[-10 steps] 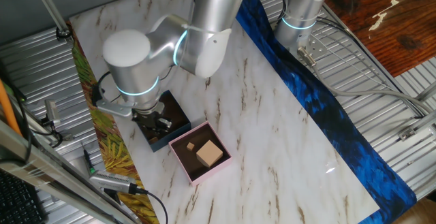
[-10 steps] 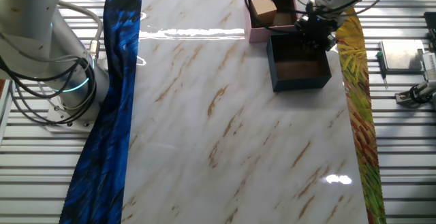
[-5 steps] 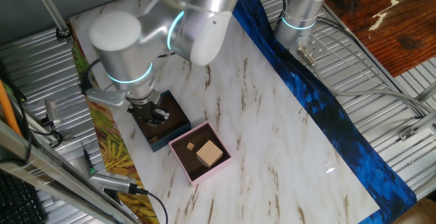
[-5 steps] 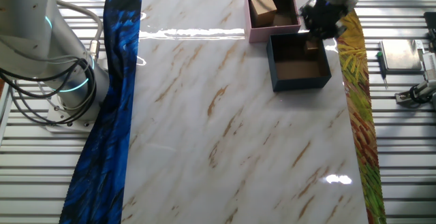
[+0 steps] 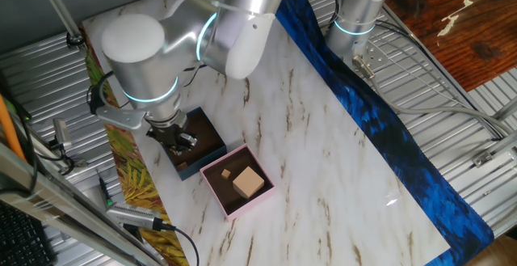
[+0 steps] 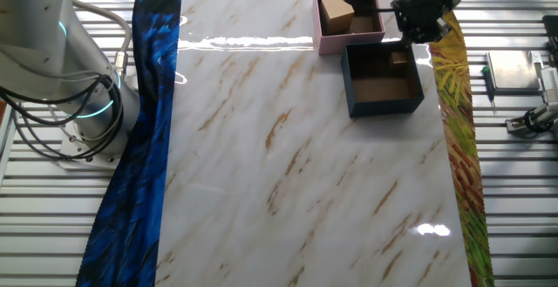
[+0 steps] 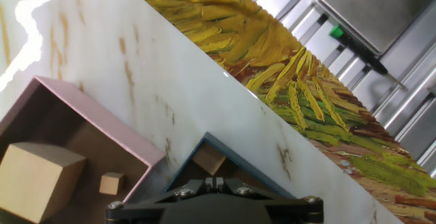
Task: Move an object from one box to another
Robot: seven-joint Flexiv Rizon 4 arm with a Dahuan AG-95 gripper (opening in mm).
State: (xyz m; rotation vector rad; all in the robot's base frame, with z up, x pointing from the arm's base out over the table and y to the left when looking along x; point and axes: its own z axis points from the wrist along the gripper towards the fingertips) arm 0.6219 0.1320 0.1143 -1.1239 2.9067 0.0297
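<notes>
The small pale wooden cube (image 7: 209, 161) sat in a corner of the low-walled dark navy-blue square box (image 6: 381, 79), not yet lifted — so the transfer to the adjoining pale pink square box (image 6: 349, 43), which held two wooden blocks, was left. The two-finger gripper (image 6: 417, 27) hung above that corner; its jaws were closed.

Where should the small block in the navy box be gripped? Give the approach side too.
Come straight down from above: the small block sits in a corner of the navy box, so walls bar the sides. Probably pinch its two opposite upright faces, near the top.
</notes>
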